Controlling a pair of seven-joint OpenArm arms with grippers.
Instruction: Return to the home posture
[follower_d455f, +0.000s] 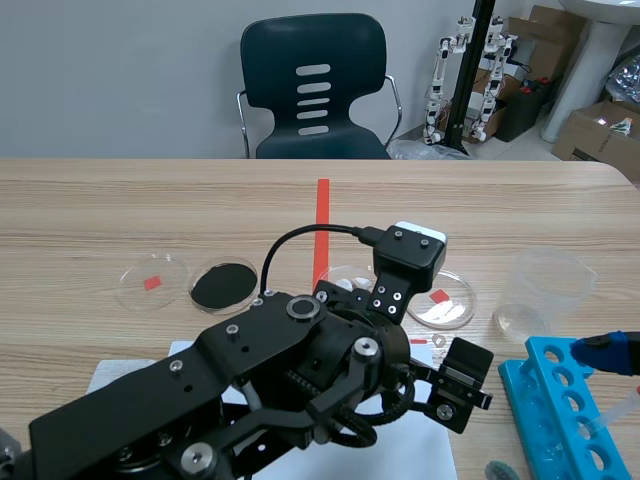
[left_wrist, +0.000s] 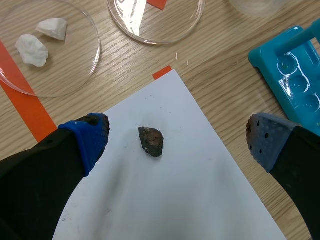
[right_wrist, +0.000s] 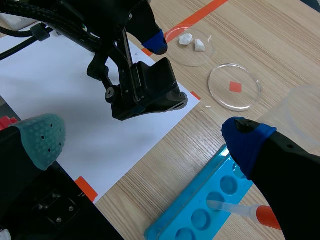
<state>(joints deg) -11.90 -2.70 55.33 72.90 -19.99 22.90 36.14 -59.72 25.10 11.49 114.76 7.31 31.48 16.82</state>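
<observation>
My left arm fills the scene view's lower middle. Its gripper (follower_d455f: 458, 385) hangs over the white paper sheet (follower_d455f: 128, 378). In the left wrist view that gripper (left_wrist: 177, 137) is open, its blue pads wide apart, and a small dark rock (left_wrist: 151, 141) lies on the paper (left_wrist: 190, 200) between and under them, untouched. My right gripper (follower_d455f: 548, 410) sits low at the right, above the blue tube rack (follower_d455f: 575, 440). It (right_wrist: 145, 140) is also open and holds nothing. The left arm's gripper (right_wrist: 145, 92) shows ahead of it.
A petri dish with white lumps (left_wrist: 47, 50) and a second dish with a red mark (right_wrist: 235, 87) lie beyond the paper. A clear cup (follower_d455f: 540, 290), a black-filled dish (follower_d455f: 222, 287) and another dish (follower_d455f: 150, 282) stand farther off. A pipette (right_wrist: 240, 210) rests in the rack (right_wrist: 200, 215).
</observation>
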